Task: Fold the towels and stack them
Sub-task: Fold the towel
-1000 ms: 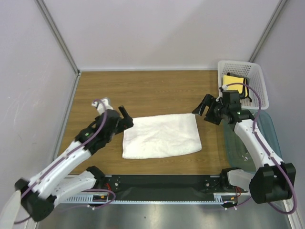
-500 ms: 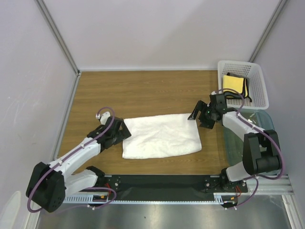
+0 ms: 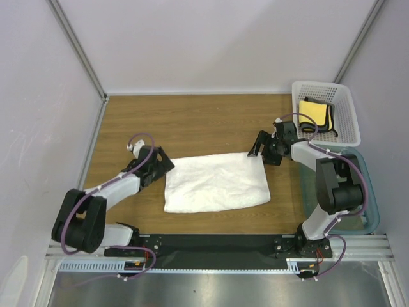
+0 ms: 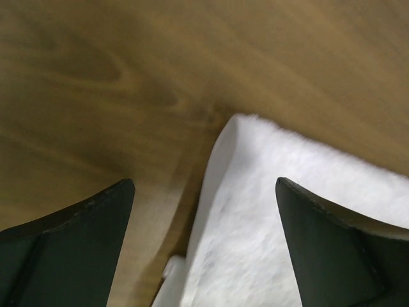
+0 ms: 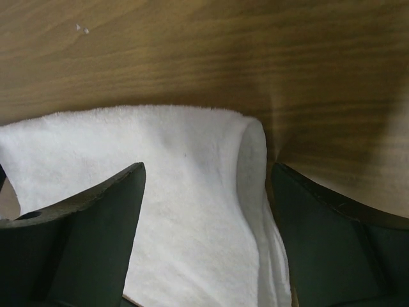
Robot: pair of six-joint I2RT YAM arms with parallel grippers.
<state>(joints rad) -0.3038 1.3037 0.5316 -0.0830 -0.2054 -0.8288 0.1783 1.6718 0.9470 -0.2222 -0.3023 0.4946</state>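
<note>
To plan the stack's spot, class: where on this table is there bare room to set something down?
Free: the bare wood between the back wall and the large white cloth towel. Crowded: that towel's far corners, where the left hand and right hand sit, and the right edge by the white perforated plastic basket.

The blurred white towel [image 4: 268, 211] seems cut by 2 picture edges.

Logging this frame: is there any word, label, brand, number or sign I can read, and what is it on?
None readable in any view.
The white towel, yellow towel, white basket and wooden table carry no print.
Any marking on the black base rail is too small to tell.
</note>
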